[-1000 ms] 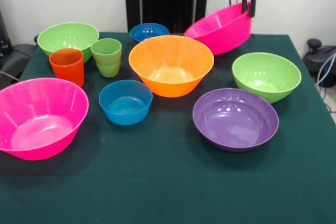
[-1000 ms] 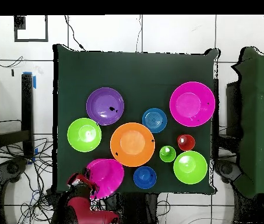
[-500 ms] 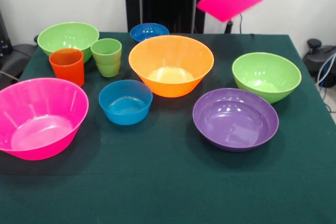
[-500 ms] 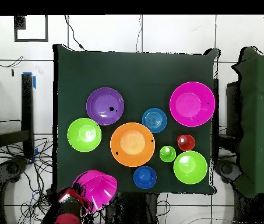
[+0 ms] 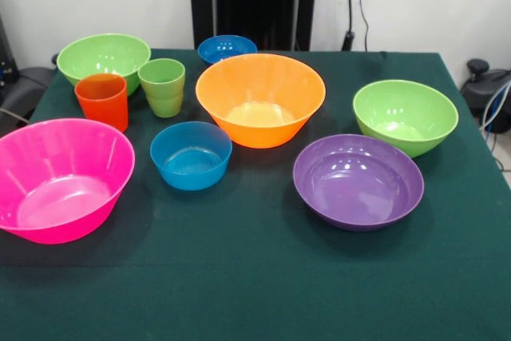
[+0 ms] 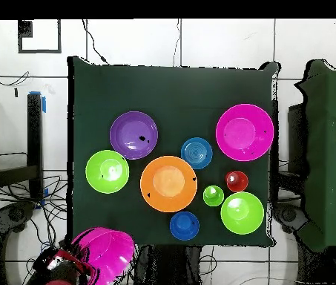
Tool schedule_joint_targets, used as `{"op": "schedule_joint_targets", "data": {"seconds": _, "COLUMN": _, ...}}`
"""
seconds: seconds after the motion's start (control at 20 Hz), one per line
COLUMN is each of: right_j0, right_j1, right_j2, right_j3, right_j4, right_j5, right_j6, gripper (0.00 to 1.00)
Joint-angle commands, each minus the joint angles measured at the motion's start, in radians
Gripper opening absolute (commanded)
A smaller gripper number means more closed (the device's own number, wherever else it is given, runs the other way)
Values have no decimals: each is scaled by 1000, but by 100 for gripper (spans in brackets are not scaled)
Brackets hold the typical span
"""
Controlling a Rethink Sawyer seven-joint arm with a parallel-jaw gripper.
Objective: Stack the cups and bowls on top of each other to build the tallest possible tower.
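Fingers [image 6: 65, 261]: closed on the rim of a pink bowl | pink bowl [image 6: 105, 254] held in them, off the table [image 6: 170, 96]

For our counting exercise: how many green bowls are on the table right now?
2. One green bowl sits at the far left corner in the front view, behind the orange cup. The other green bowl is on the right, behind the purple bowl. None appear hidden.

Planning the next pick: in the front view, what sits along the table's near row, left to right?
Big glossy pink plastic bowl → small blue plastic bowl → shallow purple plastic bowl.
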Motion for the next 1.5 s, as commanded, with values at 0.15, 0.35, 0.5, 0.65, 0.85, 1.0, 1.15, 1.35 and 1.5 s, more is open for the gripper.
{"op": "schedule_joint_targets", "data": {"seconds": 0.15, "right_j0": 23, "right_j1": -334, "right_j2": -126, "right_j3": -87, "right_j4": -90, "right_j5": 394, "right_j6": 88, "gripper": 0}}
{"op": "schedule_joint_targets", "data": {"seconds": 0.35, "right_j0": 18, "right_j1": -380, "right_j2": -120, "right_j3": -168, "right_j4": -80, "right_j5": 539, "right_j6": -13, "gripper": 0}}
{"op": "schedule_joint_targets", "data": {"seconds": 0.5, "right_j0": 20, "right_j1": -375, "right_j2": -112, "right_j3": -197, "right_j4": -52, "right_j5": 543, "right_j6": -93, "gripper": 0}}
{"op": "schedule_joint_targets", "data": {"seconds": 0.65, "right_j0": 23, "right_j1": -367, "right_j2": -101, "right_j3": -233, "right_j4": -41, "right_j5": 556, "right_j6": -143, "gripper": 0}}
{"op": "schedule_joint_targets", "data": {"seconds": 0.85, "right_j0": 27, "right_j1": -362, "right_j2": -98, "right_j3": -261, "right_j4": -29, "right_j5": 545, "right_j6": -229, "gripper": 0}}
{"op": "schedule_joint_targets", "data": {"seconds": 1.0, "right_j0": 31, "right_j1": -363, "right_j2": -111, "right_j3": -280, "right_j4": -3, "right_j5": 592, "right_j6": -347, "gripper": 0}}
{"op": "schedule_joint_targets", "data": {"seconds": 1.15, "right_j0": 22, "right_j1": -363, "right_j2": -132, "right_j3": -280, "right_j4": 7, "right_j5": 594, "right_j6": -433, "gripper": 0}}
{"op": "schedule_joint_targets", "data": {"seconds": 1.35, "right_j0": -16, "right_j1": -352, "right_j2": -169, "right_j3": -285, "right_j4": 25, "right_j5": 602, "right_j6": -592, "gripper": 0}}
{"op": "schedule_joint_targets", "data": {"seconds": 1.5, "right_j0": -62, "right_j1": -344, "right_j2": -200, "right_j3": -292, "right_j4": 35, "right_j5": 608, "right_j6": -710, "gripper": 0}}
